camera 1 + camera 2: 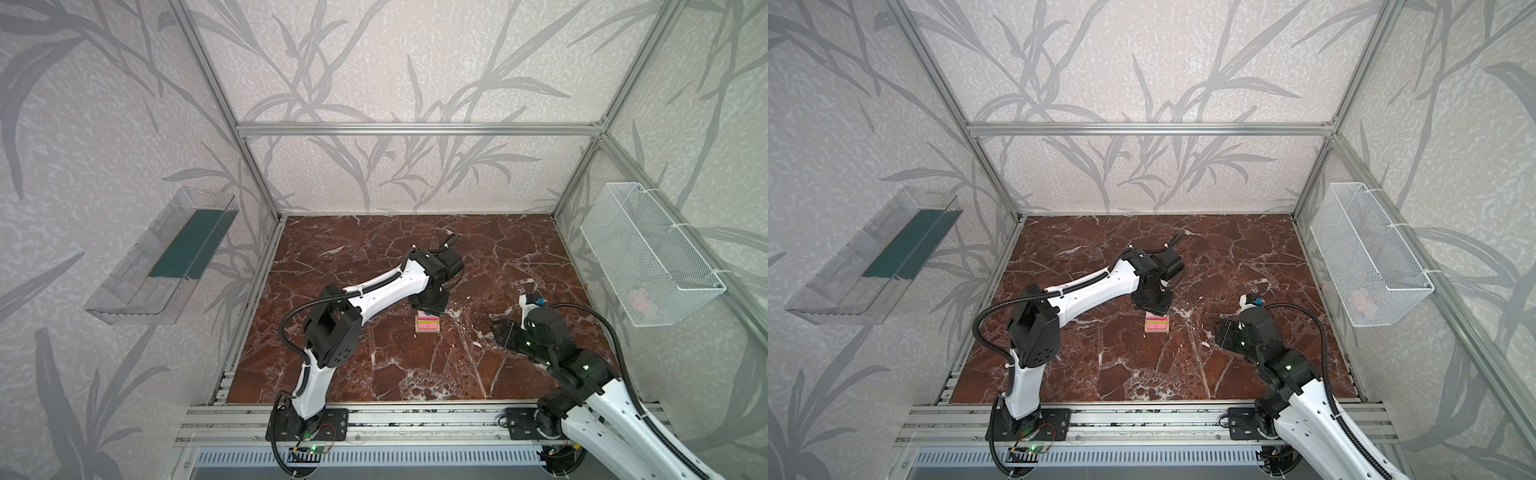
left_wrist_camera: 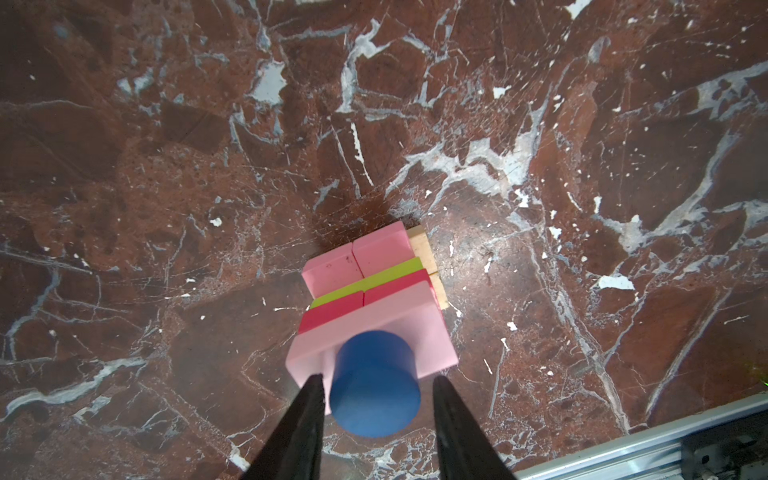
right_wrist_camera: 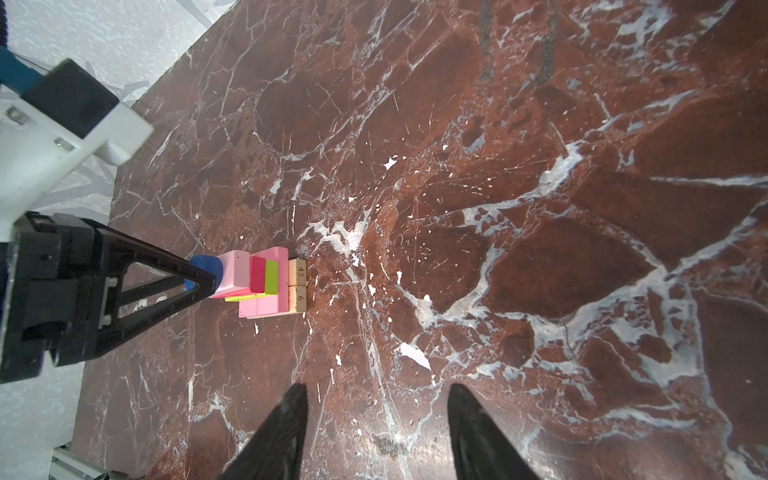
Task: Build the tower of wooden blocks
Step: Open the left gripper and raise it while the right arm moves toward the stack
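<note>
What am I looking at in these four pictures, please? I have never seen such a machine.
Two robot arms work at a marble table. Two pictures look down on the whole scene; the other two come from a camera on each wrist, showing black gripper fingers. On the table stands a tower of wood blocks: tan bars lowest, pink bars, a green bar and red cubes above, a blue disc on top. The left gripper is open around the disc, not pinching it. The right gripper is open and empty.

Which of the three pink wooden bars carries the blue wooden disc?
The topmost pink bar, resting across the red cubes; the other two pink bars lie side by side lower.
</note>
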You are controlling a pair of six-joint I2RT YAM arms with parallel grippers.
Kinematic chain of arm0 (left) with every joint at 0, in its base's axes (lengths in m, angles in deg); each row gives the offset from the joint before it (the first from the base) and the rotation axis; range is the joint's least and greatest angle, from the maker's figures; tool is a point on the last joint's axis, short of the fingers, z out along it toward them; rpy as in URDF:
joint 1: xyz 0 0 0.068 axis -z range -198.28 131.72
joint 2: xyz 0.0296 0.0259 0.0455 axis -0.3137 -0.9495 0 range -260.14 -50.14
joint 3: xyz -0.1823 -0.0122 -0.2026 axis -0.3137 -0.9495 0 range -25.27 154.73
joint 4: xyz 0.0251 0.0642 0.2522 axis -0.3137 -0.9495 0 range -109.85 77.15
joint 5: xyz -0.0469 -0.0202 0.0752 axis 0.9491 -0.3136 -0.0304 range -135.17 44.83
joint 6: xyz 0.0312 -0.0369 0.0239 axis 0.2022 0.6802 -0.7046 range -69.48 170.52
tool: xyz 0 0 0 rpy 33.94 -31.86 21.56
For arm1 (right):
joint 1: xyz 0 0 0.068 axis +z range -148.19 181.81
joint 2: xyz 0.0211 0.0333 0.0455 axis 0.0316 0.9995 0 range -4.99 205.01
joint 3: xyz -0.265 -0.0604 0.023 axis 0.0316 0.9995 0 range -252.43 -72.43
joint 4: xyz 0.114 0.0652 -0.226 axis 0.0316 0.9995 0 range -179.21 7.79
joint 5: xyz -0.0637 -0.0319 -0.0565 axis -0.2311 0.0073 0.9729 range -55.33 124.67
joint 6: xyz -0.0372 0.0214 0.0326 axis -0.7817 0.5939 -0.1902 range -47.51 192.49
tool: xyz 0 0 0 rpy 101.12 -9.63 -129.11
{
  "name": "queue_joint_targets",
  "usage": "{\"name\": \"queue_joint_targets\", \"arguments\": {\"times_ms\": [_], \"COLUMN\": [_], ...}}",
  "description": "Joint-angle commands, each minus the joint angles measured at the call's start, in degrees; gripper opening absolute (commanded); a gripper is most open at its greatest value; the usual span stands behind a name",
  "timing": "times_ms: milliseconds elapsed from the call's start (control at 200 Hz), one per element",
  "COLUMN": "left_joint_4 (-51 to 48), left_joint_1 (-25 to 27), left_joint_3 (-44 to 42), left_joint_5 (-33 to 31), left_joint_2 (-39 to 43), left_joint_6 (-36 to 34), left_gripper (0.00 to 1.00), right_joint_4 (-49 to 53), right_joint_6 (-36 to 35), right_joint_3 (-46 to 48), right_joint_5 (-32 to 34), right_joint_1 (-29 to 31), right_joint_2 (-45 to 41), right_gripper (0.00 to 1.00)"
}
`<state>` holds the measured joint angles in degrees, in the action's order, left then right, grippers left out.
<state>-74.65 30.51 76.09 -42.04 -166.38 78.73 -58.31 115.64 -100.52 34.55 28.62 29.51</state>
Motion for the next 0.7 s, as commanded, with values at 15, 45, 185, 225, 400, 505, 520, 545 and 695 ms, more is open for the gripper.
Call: {"name": "queue_joint_targets", "arguments": {"times_ms": [15,45,185,225,400,505,520,545,695], "left_joint_4": [-2.28,-2.47,-3.06,-3.12,-2.44,-0.21,0.14,0.84,6.56], "left_joint_1": [-0.1,-0.1,-0.1,-0.1,-0.13,-0.19,-0.24,-0.26,-0.46], "left_joint_3": [3.04,3.29,3.72,3.61,2.17,-1.24,-1.92,-2.99,-12.12], "left_joint_5": [0.29,0.19,-0.33,-0.65,-1.69,-1.82,-1.88,-2.04,-3.04], "left_joint_2": [3.09,3.31,4.81,5.45,9.79,14.17,14.95,16.12,23.76], "left_joint_6": [-0.21,-0.26,-0.43,-0.44,0.0,0.48,0.59,0.82,2.71], "left_gripper": [0.43,0.43,0.43,0.43,0.39,0.37,0.37,0.37,0.37], "right_joint_4": [-1.88,-1.97,-2.87,-3.24,-5.63,-8.61,-9.23,-10.61,-15.68], "right_joint_6": [-0.34,-0.31,-0.61,-0.69,-2.27,-3.15,-3.22,-3.33,-5.18], "right_joint_3": [0.6,0.52,0.19,-0.02,-2.19,-3.6,-3.75,-3.8,-7.01], "right_joint_5": [-0.75,-0.84,-1.2,-1.27,-2.31,-3.86,-4.32,-5.0,-7.99], "right_joint_1": [-0.12,-0.21,-0.15,-0.15,-0.12,-0.22,-0.22,-0.18,-0.17], "right_joint_2": [0.81,1.04,2.17,2.52,6.37,10.14,10.74,11.75,19.89], "right_gripper": [0.56,0.56,0.56,0.56,0.48,0.36,0.34,0.33,0.32]}}
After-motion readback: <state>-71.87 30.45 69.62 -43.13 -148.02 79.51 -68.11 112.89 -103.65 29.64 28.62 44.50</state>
